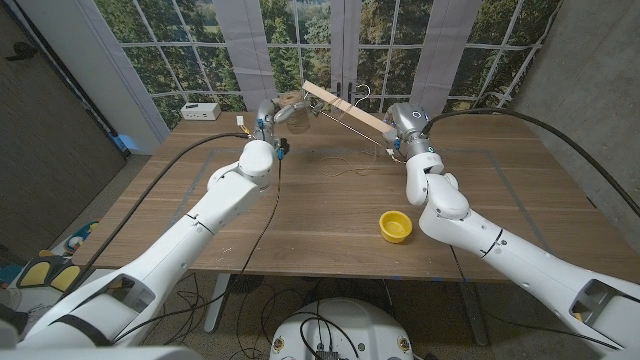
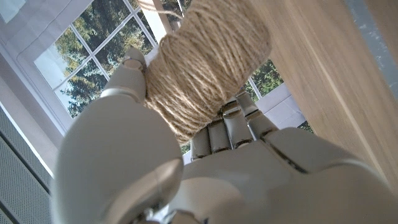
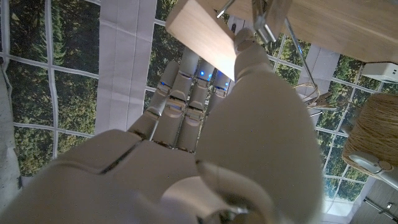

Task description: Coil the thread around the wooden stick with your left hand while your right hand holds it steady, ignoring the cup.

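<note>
Above the table's [image 1: 330, 215] far edge, upper centre of frame, my right hand [image 1: 405, 128] grips the lower right end of the wooden stick [image 1: 345, 106], whose long axis runs up-left toward my left hand [image 1: 272, 117]. That hand is closed around the ball of thread [image 2: 208, 65] just beside the stick's free end. The yellow cup [image 1: 396, 226] sits lower right, untouched.

Both arms are stretched out over the worktop [image 1: 330, 215] toward its far edge. The left robot hand [image 1: 268, 118] is raised above that edge, fingers curled around what it grips. The right robot hand [image 1: 405, 125] is likewise lifted, fingers closed.
</note>
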You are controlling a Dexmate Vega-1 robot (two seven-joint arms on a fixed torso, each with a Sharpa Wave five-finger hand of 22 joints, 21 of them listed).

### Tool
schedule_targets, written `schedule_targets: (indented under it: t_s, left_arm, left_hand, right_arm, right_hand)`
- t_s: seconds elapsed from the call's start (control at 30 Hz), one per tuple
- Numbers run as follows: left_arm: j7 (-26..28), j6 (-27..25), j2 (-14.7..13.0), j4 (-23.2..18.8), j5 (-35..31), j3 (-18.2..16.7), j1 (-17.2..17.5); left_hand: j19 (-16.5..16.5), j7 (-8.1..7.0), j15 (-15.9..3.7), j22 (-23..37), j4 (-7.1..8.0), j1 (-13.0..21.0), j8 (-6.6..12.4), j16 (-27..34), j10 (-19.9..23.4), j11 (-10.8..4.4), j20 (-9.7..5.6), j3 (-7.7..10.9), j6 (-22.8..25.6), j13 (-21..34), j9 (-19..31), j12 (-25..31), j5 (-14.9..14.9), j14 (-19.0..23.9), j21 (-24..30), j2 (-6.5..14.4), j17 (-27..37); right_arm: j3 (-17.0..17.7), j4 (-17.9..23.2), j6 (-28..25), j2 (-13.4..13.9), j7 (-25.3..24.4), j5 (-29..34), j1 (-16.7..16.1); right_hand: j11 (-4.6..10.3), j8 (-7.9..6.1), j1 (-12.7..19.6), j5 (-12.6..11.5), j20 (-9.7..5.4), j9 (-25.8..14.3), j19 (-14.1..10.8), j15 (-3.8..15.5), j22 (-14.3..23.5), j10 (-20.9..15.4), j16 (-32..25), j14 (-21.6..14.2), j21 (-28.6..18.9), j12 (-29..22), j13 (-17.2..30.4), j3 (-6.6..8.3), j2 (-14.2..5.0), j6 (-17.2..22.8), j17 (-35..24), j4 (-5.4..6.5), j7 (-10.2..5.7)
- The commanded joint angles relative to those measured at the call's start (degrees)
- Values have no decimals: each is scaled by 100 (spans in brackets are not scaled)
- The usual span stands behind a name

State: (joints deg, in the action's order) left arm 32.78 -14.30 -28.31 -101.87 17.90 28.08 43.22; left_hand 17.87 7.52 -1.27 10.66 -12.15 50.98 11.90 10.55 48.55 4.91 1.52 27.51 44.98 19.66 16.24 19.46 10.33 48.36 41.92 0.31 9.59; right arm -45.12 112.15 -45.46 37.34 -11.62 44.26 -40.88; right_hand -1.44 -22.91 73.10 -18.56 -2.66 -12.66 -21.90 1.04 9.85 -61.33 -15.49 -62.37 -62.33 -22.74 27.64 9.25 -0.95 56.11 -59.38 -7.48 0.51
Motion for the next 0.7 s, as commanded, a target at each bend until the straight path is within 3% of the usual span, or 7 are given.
schedule_targets:
  t_s: [0.03,0.3,0.43,0.7]
  left_arm:
    - [236,-276,86,-153,-382,55,251]
    - [357,-420,83,-169,-616,83,342]
    - [337,157,105,160,-781,118,402]
    - [439,605,203,558,-957,121,604]
  left_hand:
    - [-12,-485,-987,3,381,407,37,-7,1985,-1347,13,391,1386,0,5,-19,9,152,-27,801,17]
    - [-24,-489,-985,2,380,400,36,-3,1984,-1343,21,393,1379,-7,7,-32,11,137,-29,798,18]
    - [-33,-519,-978,1,387,387,29,-9,1963,-1340,20,395,1362,5,8,-39,13,112,-32,798,15]
    - [-46,-649,-987,-1,427,332,-1,-17,1874,-1331,17,395,1282,-48,-5,-120,29,51,-34,804,16]
  right_arm:
    - [-173,261,-272,232,986,90,233]
    - [-245,271,-170,347,1464,19,356]
    - [-252,231,-27,369,1661,-98,423]
    - [-376,173,-53,363,2241,-182,653]
  right_hand:
    - [269,-41,711,-26,-619,-290,-10,1197,17,-340,-41,-1051,-50,2,-10,57,-633,453,-33,-30,-348]
    - [260,-29,712,-20,-603,-277,-9,1196,15,-356,-46,-1052,-49,14,-17,71,-621,463,-49,-37,-333]
    - [181,-24,729,-8,-580,-257,4,1191,9,-413,-46,-1052,-38,31,-64,93,-596,503,-54,-61,-295]
    - [111,12,740,41,-521,-198,31,1166,4,-478,-49,-1080,-17,43,-99,142,-543,551,-49,-98,-225]
